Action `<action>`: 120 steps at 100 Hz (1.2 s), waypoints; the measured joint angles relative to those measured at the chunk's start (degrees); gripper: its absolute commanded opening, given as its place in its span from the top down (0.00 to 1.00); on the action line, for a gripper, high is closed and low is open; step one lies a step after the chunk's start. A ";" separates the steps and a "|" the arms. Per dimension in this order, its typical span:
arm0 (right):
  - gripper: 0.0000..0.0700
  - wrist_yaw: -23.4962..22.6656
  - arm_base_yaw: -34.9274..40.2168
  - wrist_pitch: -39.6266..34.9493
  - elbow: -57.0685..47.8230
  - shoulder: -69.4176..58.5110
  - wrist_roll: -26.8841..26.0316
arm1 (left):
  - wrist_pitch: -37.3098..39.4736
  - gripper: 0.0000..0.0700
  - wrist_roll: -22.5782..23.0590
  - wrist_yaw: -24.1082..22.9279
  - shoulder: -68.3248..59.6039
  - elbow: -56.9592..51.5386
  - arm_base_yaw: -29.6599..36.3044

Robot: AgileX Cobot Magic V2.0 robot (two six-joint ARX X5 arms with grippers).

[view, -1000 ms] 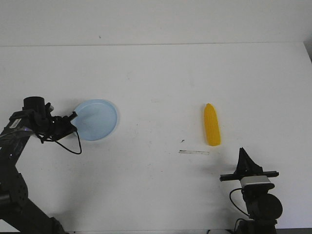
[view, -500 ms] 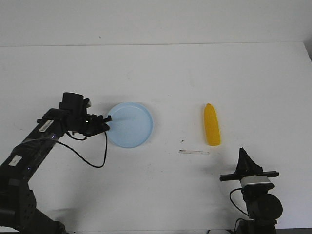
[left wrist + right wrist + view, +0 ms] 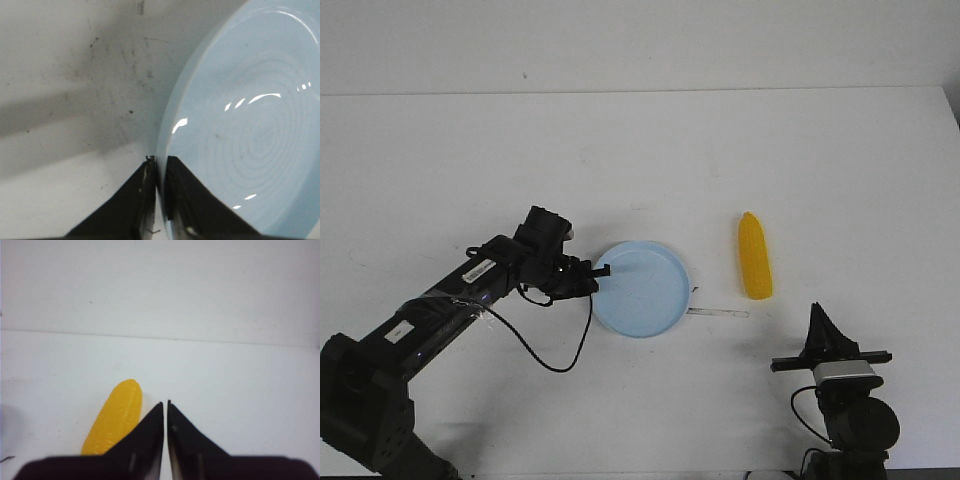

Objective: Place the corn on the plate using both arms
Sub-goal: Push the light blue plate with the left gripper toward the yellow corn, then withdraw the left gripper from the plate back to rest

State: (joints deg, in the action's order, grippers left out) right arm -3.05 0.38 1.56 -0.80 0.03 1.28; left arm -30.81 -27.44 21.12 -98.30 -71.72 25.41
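Front view: the left arm (image 3: 450, 310) reaches across the white table (image 3: 640, 150), its gripper (image 3: 592, 280) pinched on the near-left rim of the pale blue plate (image 3: 642, 288), which sits flat at mid-table; the yellow corn cob (image 3: 754, 256) lies well to the plate's right, apart from it, and the right gripper (image 3: 819, 322) is parked near the front edge, short of the cob. Left wrist view: both fingers (image 3: 142, 187) nearly meet with the plate's rim (image 3: 165, 135) clamped between them. Right wrist view: the right gripper's (image 3: 165, 407) jaws are pressed together on nothing, the corn cob (image 3: 116, 417) just beside them on the table.
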 measured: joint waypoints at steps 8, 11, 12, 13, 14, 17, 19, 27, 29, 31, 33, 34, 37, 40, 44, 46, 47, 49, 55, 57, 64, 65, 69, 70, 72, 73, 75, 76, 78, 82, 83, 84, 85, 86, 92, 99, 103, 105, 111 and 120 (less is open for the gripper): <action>0.98 0.00 0.00 0.00 0.00 -0.02 0.00 | 0.17 0.99 -1.27 -0.70 -0.02 0.00 0.02; 0.98 0.00 0.00 0.00 0.00 0.00 0.00 | 0.07 0.99 -1.66 -1.36 -0.02 0.00 0.00; 0.98 0.02 0.00 0.00 -0.02 0.00 0.00 | 0.04 0.98 -1.77 -1.51 -0.02 0.00 0.00; 0.98 0.00 0.00 0.00 -0.02 0.00 0.00 | 0.02 0.97 -1.81 -1.62 -0.02 0.00 0.00; 0.98 0.00 0.00 0.00 0.00 0.00 0.00 | 0.02 0.95 -1.95 -1.70 -0.02 0.00 0.00; 0.98 0.00 0.00 0.00 -0.02 -0.02 0.00 | 0.00 0.90 -2.14 -1.81 -0.02 0.00 -0.04; 0.98 0.00 0.00 0.00 0.00 0.00 0.00 | -0.02 0.85 -2.19 -1.84 -0.02 0.00 -0.07; 0.98 0.02 0.00 0.00 0.00 0.00 0.00 | -0.22 0.73 -2.34 -1.77 -0.02 0.00 -0.04; 0.98 0.00 0.00 0.00 0.00 0.00 0.00 | -0.42 0.72 -2.34 -1.77 0.00 0.00 -0.04; 0.98 0.00 0.00 0.00 -0.02 0.00 0.00 | -0.59 0.71 -2.34 -1.73 0.00 0.00 -0.04; 0.98 0.00 0.00 0.00 0.00 0.00 0.00 | -0.76 0.70 -2.34 -1.75 -0.02 0.00 -0.04; 0.98 0.00 0.00 0.00 -0.02 0.00 0.00 | -0.83 0.70 -2.34 -1.75 -0.02 0.00 -0.04; 0.98 0.00 0.00 0.00 0.00 0.00 0.00 | -0.87 0.70 -2.34 -1.75 -0.02 0.00 -0.04; 0.98 0.00 0.00 0.00 0.00 -0.02 0.00 | -0.85 0.70 -2.34 -1.73 0.00 0.00 -0.04; 0.98 0.00 0.00 0.00 -0.02 0.00 0.00 | -0.85 0.70 -2.34 -1.73 0.00 0.00 -0.04; 0.98 0.00 0.00 0.00 0.00 -0.02 0.00 | -0.87 0.70 -2.34 -1.75 -0.02 0.00 -0.04; 0.98 0.00 0.00 0.00 0.00 -0.02 0.00 | -0.87 0.70 -2.34 -1.75 -0.02 0.00 -0.04; 0.98 0.00 0.00 0.00 0.00 0.00 0.00 | -0.90 0.69 -2.34 -1.75 0.00 0.00 -0.04; 0.98 0.00 0.00 0.00 0.00 0.00 0.00 | -0.90 0.69 -2.34 -1.81 0.02 0.00 -0.04; 0.98 0.00 0.00 0.00 0.00 -0.02 0.00 | -0.90 0.69 -2.34 -1.90 0.09 0.00 -0.04; 0.98 0.00 0.00 0.00 -0.02 0.00 0.00 | -0.94 0.69 -2.25 -2.95 0.63 0.00 -0.13; 0.98 0.00 0.00 0.00 0.00 0.00 0.00 | -0.94 0.69 -2.23 -3.17 0.83 0.00 -0.17; 0.98 0.00 0.00 0.00 0.00 -0.02 0.00 | -0.96 0.69 -2.12 -3.78 1.66 0.00 -0.39; 0.98 0.02 0.00 0.00 -0.02 0.00 0.00 | -0.96 0.69 -2.10 -3.93 1.92 0.00 -0.48; 0.98 0.00 0.00 0.00 0.00 -0.02 0.00 | -0.98 0.69 -2.05 -4.33 2.54 0.00 -0.63; 0.98 0.00 0.00 0.00 0.00 0.00 0.00 | -0.98 0.69 -2.01 -4.48 2.82 0.00 -0.74; 0.98 0.00 0.00 0.00 0.00 -0.02 0.02 | -0.94 0.69 -1.84 -4.66 3.54 0.00 -1.03; 0.98 0.02 0.00 0.00 -0.02 0.00 0.00 | -0.94 0.69 -1.77 -4.70 3.85 0.00 -1.18; 0.98 0.00 0.00 0.00 0.00 0.00 0.00 | -0.90 0.69 -1.51 -4.72 4.61 0.00 -1.49; 0.98 0.00 0.00 0.00 0.00 0.00 0.00 | -0.83 0.71 -0.72 -4.79 5.97 0.00 -2.14; 0.98 0.02 0.00 0.00 -0.02 0.00 0.00 | -0.83 0.72 -0.50 -4.79 6.29 0.00 -2.32; 0.98 0.00 0.00 0.00 -0.02 -0.02 0.00 | -0.76 0.72 -0.31 -4.79 6.62 0.00 -2.47; 0.98 0.00 0.00 0.00 -0.02 -0.02 0.00 | -0.74 0.72 -0.13 -4.79 6.93 0.00 -2.62; 0.98 0.00 0.00 0.00 -0.02 0.00 0.00 | -0.72 0.72 0.04 -4.79 7.21 0.00 -2.78; 0.98 0.00 0.00 0.00 0.00 0.00 0.00 | -0.50 0.74 1.51 -4.98 8.81 0.00 -3.80; 0.98 0.02 0.00 0.00 -0.02 0.00 0.00 | 0.22 0.84 3.45 -6.29 10.47 0.02 -4.85; 0.98 0.00 0.00 0.00 -0.02 -0.02 0.00 | 1.29 0.91 4.61 -6.97 11.63 0.42 -5.57; 0.98 0.00 0.00 0.00 0.00 0.00 0.00 | 1.86 0.93 5.20 -7.45 12.31 0.76 -5.95; 0.98 0.00 0.00 0.00 0.00 -0.02 0.00 | 3.67 0.96 6.56 -8.98 14.71 2.29 -7.28; 0.98 0.00 0.00 0.00 -0.02 0.00 0.00 | 8.02 0.96 8.11 -11.98 18.93 6.05 -9.81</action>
State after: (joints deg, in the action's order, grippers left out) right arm -3.05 0.38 1.56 -0.82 0.03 1.28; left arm -22.79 -19.33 9.15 -79.37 -65.67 15.59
